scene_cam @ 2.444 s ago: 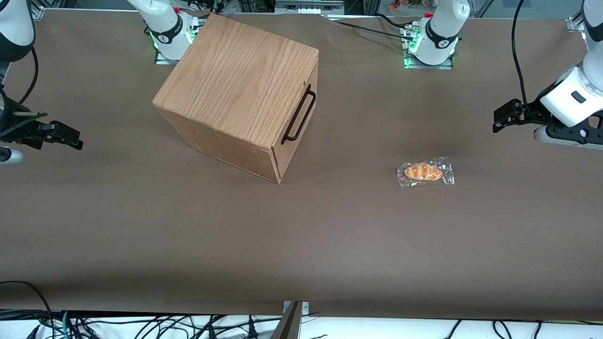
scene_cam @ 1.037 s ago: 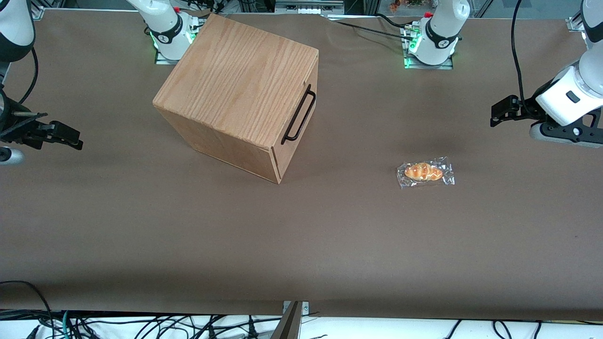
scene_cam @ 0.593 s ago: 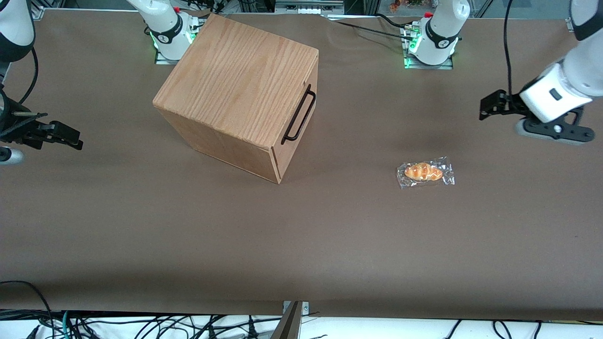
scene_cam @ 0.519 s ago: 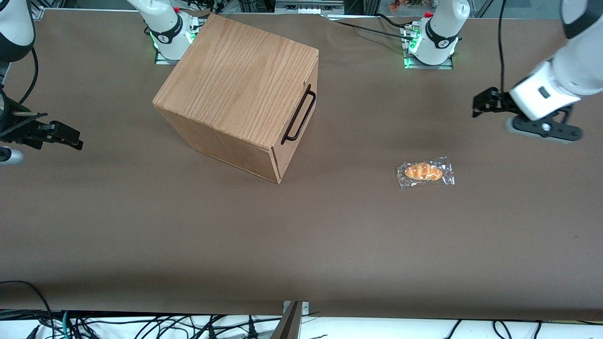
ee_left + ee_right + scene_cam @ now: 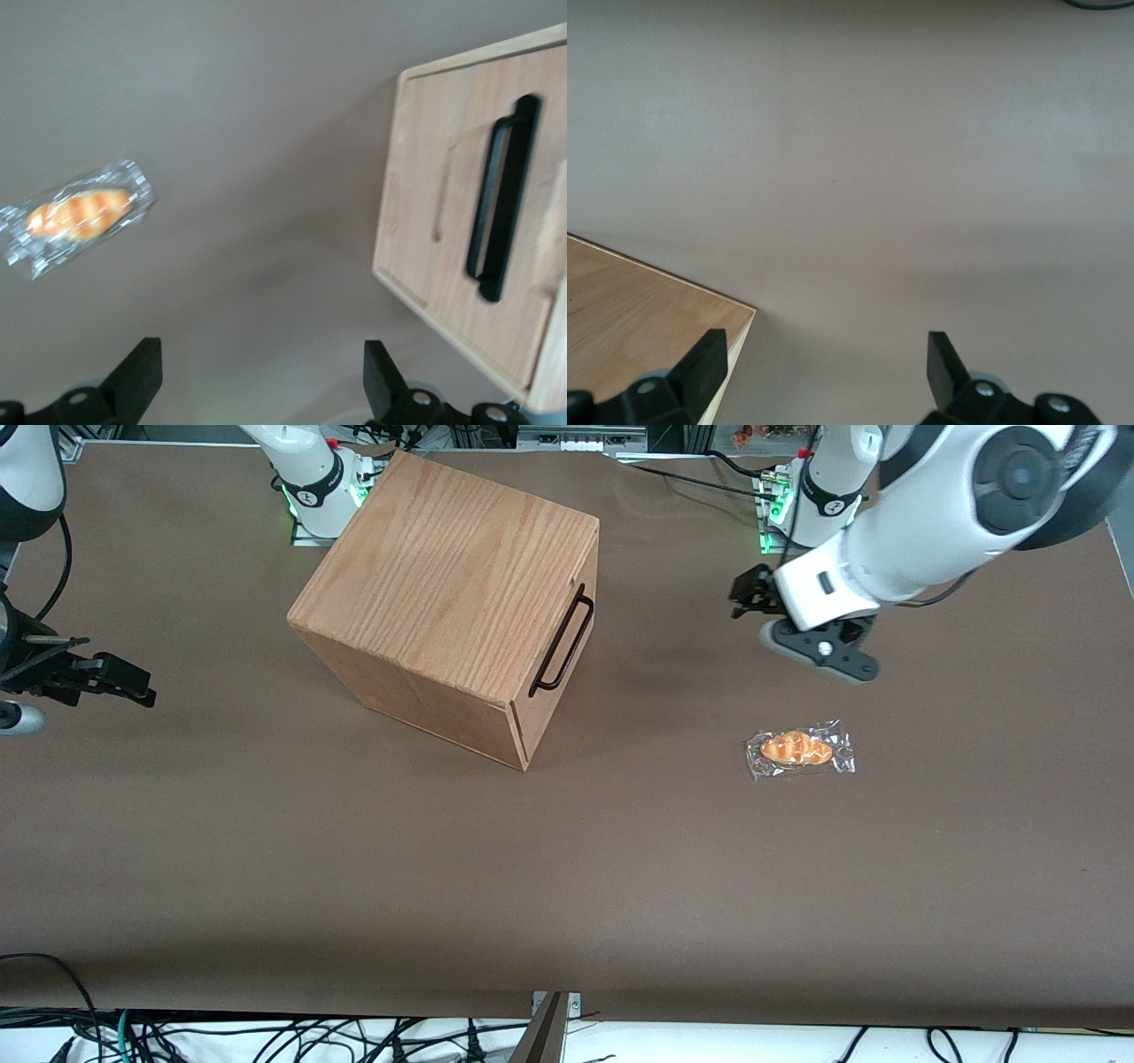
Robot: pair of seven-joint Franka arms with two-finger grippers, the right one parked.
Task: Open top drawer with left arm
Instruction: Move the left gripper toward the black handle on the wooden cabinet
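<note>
The top drawer (image 5: 440, 190) is the light-wood front panel of the oak cabinet (image 5: 452, 589). It sits shut, flush with the cabinet. Its thin black bar handle (image 5: 561, 642) also shows in the left wrist view (image 5: 502, 199). My left arm's gripper (image 5: 747, 593) hangs in the air in front of the drawer, well apart from the handle, toward the working arm's end of the table. In the left wrist view the gripper (image 5: 263, 381) is open and empty, and its black fingers (image 5: 140, 376) stand wide apart.
A bread roll in a clear wrapper (image 5: 800, 749) lies on the brown table (image 5: 567, 886), nearer the front camera than the gripper; it also shows in the left wrist view (image 5: 75, 212). The arm bases (image 5: 811, 505) stand at the table's back edge.
My left arm has swung in from the table's end toward the cabinet. The gripper has moved a long way toward the drawer front. The drawer and the bread roll have not moved.
</note>
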